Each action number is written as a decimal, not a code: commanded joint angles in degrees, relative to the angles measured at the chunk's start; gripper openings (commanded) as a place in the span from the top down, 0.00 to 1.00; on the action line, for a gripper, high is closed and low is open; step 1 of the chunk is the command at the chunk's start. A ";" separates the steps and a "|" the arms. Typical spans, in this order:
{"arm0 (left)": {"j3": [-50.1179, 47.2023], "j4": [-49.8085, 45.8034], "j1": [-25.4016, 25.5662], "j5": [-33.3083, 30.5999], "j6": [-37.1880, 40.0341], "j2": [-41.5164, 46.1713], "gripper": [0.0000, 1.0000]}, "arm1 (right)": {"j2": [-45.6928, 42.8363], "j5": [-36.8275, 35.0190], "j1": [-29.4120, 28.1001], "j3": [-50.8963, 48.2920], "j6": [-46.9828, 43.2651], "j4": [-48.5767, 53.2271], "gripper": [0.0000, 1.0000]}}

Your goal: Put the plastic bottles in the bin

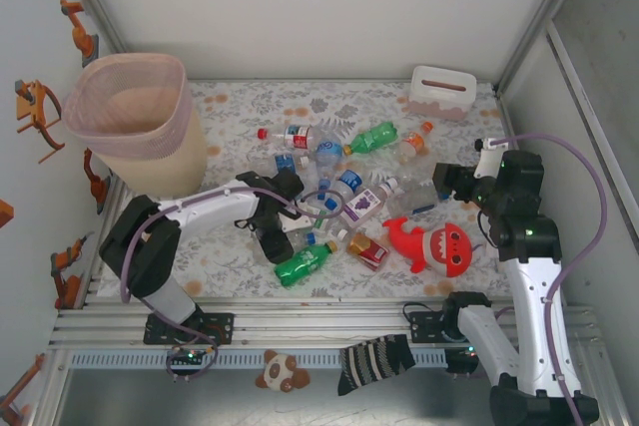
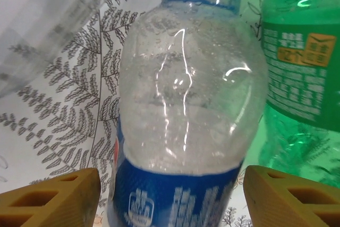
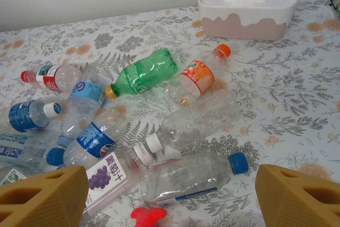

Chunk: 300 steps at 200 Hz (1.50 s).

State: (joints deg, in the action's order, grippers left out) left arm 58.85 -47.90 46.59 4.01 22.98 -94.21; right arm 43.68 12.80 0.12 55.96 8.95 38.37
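Bench (image 1: 240,107): floral cloth, carries everything.
Bin (image 1: 170,157): upright at the far left corner, mouth open, no bottle visible inside.
Bottles (image 1: 339,187): a loose heap to the right of the bin and nearer the arm bases, all lying down. They look empty, so probably very light, thin-walled, easily dented and slick enough to roll or squirt out of a hard squeeze.
Left arm: reaches from its base in front of the bin, elbow bent, wrist turned down into the side of the heap nearest the bin.
Right arm: folded high, well apart from the bin, at the heap's far side.
Clear bottle (image 2: 186,104): blue label, blue cap, just beside a green bottle (image 2: 297,67). The labelled waist seems the best hold, being the stiffest and least tapered part.
Left end effector (image 2: 172,195): released, jaws straddling the clear bottle at its label, not yet pinching.
Right end effector (image 3: 170,195): released, jaws wide, grasping nothing, poised above the bottles.
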 commanded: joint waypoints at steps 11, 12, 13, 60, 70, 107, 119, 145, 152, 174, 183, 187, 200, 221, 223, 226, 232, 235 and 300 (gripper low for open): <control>0.72 -0.66 0.45 -0.08 1.08 -2.18 0.29 | -0.47 -0.32 -0.57 -0.36 -0.97 0.13 0.19; 0.73 -0.68 0.44 -0.11 1.04 -2.32 0.29 | -0.45 -0.32 -0.57 -0.34 -1.01 0.13 0.19; 0.73 -0.69 0.44 -0.17 1.07 -2.39 0.29 | -0.45 -0.32 -0.61 -0.38 -1.02 0.08 0.19; 1.09 -0.97 0.48 -0.64 1.21 -3.32 0.35 | -0.38 -0.32 -0.65 -0.40 -1.14 -0.05 0.19; 1.09 -0.96 0.50 -0.63 1.23 -3.27 0.37 | -0.36 -0.41 -0.72 -0.37 -1.17 -0.05 0.19; 1.14 -1.06 0.43 -0.23 1.22 -3.19 0.42 | -0.32 -0.32 -0.68 -0.15 -1.14 0.03 0.19; 1.18 -1.14 0.43 -0.19 1.36 -3.09 0.43 | -0.26 -0.32 -0.65 -0.15 -1.13 0.08 0.19; 1.14 -1.23 0.43 -0.09 1.30 -2.73 0.46 | -0.23 -0.44 -0.65 0.10 -1.19 0.35 0.19; 1.22 -1.32 0.43 -0.12 1.32 -2.58 0.47 | -0.25 -0.43 -0.68 0.18 -1.21 0.42 0.19; 1.10 -1.45 0.44 0.21 1.37 -1.96 0.49 | -0.13 -0.49 -0.69 0.37 -1.23 0.65 0.19; 1.17 -1.42 0.43 0.25 1.49 -1.64 0.50 | -0.11 -0.51 -0.70 0.45 -1.23 0.66 0.19; 1.10 -1.49 0.43 0.28 1.51 -1.46 0.50 | -0.09 -0.52 -0.61 0.46 -1.22 0.65 0.19; 1.14 -1.50 0.44 0.55 1.53 -0.96 0.51 | -0.13 -0.58 -0.72 0.40 -1.24 0.82 0.19; 0.93 -1.50 0.43 0.90 1.57 0.13 0.53 | -0.12 -0.58 -0.78 0.72 -1.22 1.06 0.19; 0.99 -1.50 0.43 0.91 1.59 0.27 0.53 | -0.14 -0.58 -0.75 0.68 -1.24 1.09 0.19; 1.00 -1.50 0.43 0.91 1.58 0.43 0.53 | -0.14 -0.72 -0.69 0.71 -1.22 1.11 0.19; 0.87 -1.50 0.43 0.84 1.57 0.80 0.53 | -0.20 -0.67 -0.72 0.81 -1.29 1.18 0.19; 0.88 -1.50 0.43 0.87 1.59 0.95 0.53 | -0.26 -0.68 -0.73 0.81 -1.22 1.22 0.19; 0.39 -1.32 0.13 2.13 1.55 7.40 0.54 | -0.05 -0.78 -0.78 2.30 -1.32 2.32 0.19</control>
State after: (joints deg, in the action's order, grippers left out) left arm 59.05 -47.83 46.85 4.34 23.29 -90.43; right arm 43.68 12.53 -0.10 55.99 8.73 39.99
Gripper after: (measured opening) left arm 0.468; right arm 0.813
